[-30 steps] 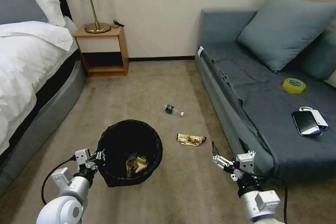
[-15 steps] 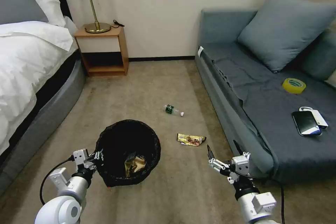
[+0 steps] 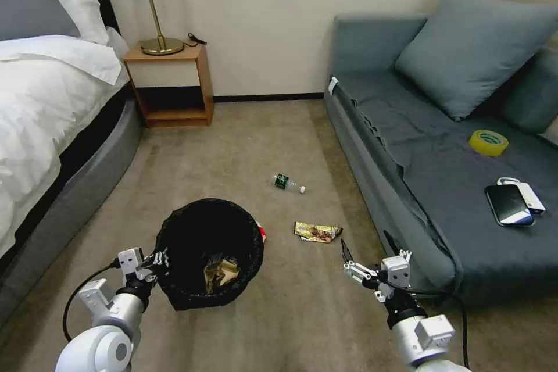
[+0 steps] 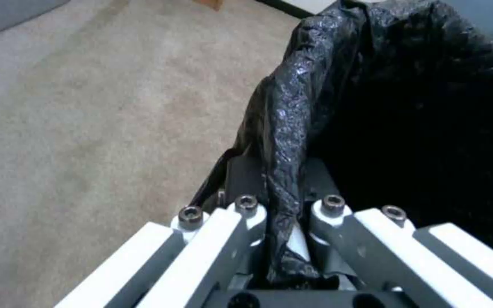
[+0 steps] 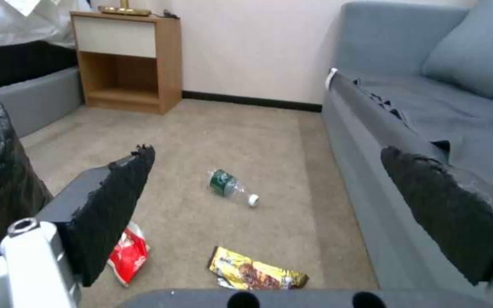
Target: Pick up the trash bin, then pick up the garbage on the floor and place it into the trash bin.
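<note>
My left claw (image 3: 152, 260) pinches the trash bin (image 3: 209, 256) by its rim; my right claw (image 3: 365, 256) gapes wide. That slick bag may slip loose.

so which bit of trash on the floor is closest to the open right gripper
The gold-brown wrapper, just ahead of the right gripper; the bottle lies farther off.
</note>
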Tool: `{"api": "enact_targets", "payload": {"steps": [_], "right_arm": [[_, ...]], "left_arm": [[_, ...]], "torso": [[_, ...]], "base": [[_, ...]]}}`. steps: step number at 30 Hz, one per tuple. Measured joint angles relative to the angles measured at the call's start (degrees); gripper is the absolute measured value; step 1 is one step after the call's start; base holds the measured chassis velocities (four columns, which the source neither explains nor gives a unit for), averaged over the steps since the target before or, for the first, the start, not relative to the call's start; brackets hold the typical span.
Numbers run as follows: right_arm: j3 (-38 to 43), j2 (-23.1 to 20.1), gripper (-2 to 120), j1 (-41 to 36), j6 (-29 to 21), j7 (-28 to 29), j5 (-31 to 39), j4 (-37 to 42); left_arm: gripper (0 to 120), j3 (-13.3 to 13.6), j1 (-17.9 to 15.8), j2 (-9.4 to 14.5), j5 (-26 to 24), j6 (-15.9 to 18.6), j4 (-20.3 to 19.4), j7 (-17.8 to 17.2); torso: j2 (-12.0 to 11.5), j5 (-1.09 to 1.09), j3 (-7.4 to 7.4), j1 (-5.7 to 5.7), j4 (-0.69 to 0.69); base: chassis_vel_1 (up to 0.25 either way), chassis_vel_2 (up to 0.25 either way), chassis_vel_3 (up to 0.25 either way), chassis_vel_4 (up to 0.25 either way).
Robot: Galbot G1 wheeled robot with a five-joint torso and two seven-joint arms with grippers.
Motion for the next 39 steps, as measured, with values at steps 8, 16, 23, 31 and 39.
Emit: {"api": "enact_targets", "payload": {"steps": [8,16,23,31,39], "right_arm": [[-0.1,-0.1,100,0.3,0.3,-0.3,0.1,-0.3],[-0.7,-0.2,100,0.8,1.8,-0.5,0.0,-1.3],[-1.4,-0.2,100,1.4,5.2,-0.8,-0.3,-2.6],[-2.0,-1.4,100,3.0,6.4,-1.9,0.2,-4.8],[-3.2,-12.8,100,8.5,3.3,-6.1,6.5,-11.8]], "left_arm": [[4,-0.4,-0.2,0.0,-0.3,0.0,0.0,-0.3],[4,-0.9,-0.2,0.0,-0.5,0.0,0.0,-0.4],[4,-0.9,-0.3,0.1,-0.6,0.0,0.0,-0.5],[4,-1.1,-0.4,0.1,-0.8,0.0,0.0,-0.5],[4,-1.6,-0.7,0.0,-0.5,0.2,-0.7,-0.2]], "torso": [[0.0,0.01,0.00,0.00,0.00],[0.0,0.00,0.00,0.01,0.00],[0.0,0.00,0.01,0.01,0.00],[0.0,0.00,0.02,0.02,0.00],[0.0,0.01,0.00,0.01,0.00]], "base": [[-0.161,0.153,0.162,-0.156],[-0.256,0.251,0.249,-0.250],[-0.288,0.281,0.282,-0.284],[-0.133,0.128,0.118,-0.115],[0.032,-0.043,-0.034,0.035]]}}
